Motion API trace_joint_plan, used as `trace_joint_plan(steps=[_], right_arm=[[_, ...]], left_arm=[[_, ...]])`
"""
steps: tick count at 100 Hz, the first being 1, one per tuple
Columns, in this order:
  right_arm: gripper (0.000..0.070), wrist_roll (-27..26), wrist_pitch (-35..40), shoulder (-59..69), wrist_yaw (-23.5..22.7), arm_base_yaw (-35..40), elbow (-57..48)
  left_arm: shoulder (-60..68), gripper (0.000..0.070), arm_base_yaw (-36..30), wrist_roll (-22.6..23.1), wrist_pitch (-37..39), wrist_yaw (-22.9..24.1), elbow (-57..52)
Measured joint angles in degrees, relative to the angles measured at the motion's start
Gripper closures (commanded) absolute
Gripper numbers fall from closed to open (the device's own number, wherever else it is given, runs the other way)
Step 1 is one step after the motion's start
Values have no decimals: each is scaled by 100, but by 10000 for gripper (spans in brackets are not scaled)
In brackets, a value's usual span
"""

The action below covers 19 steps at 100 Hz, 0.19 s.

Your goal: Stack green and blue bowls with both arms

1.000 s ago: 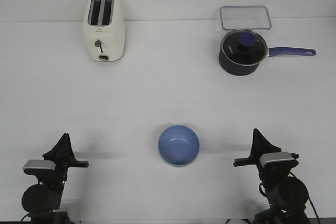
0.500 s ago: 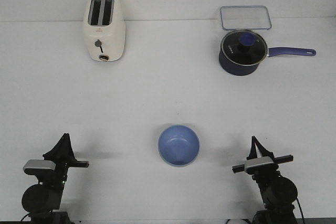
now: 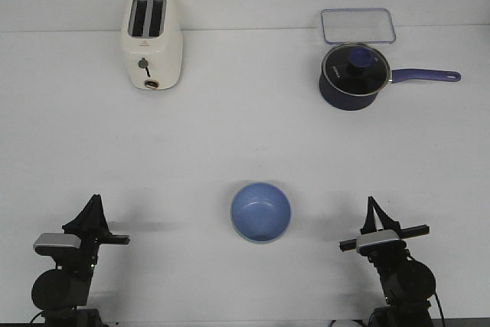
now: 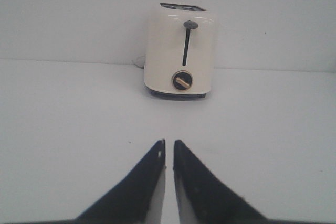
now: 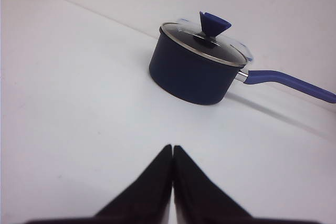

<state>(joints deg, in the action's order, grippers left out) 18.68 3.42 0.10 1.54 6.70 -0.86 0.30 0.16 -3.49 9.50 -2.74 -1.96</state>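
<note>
The periwinkle blue bowl point(image 3: 261, 211) sits upright on the white table at the front centre, between my two arms. No pale green bowl shows in any view. My left gripper point(image 3: 95, 200) rests at the front left, well left of the bowl; in the left wrist view point(image 4: 168, 143) its fingers stand almost together with only a thin slit, holding nothing. My right gripper point(image 3: 371, 201) rests at the front right, right of the bowl; in the right wrist view point(image 5: 172, 147) its fingers are pressed together and empty.
A cream toaster point(image 3: 152, 42) stands at the back left and shows in the left wrist view point(image 4: 180, 51). A dark navy saucepan point(image 3: 352, 76) with a glass lid and long handle stands at the back right, a clear container lid point(image 3: 357, 25) behind it. The saucepan shows in the right wrist view point(image 5: 197, 66).
My right arm has sunk lower and drawn back toward the table's front edge. The left arm and the blue bowl have not moved.
</note>
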Motion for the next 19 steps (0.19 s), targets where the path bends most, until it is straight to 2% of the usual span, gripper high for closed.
trace_joint_plan(steps=[19], right_arm=[[700,0,0,0,0,0,0]], left_arm=[[0,685,0,0,0,-2,0]])
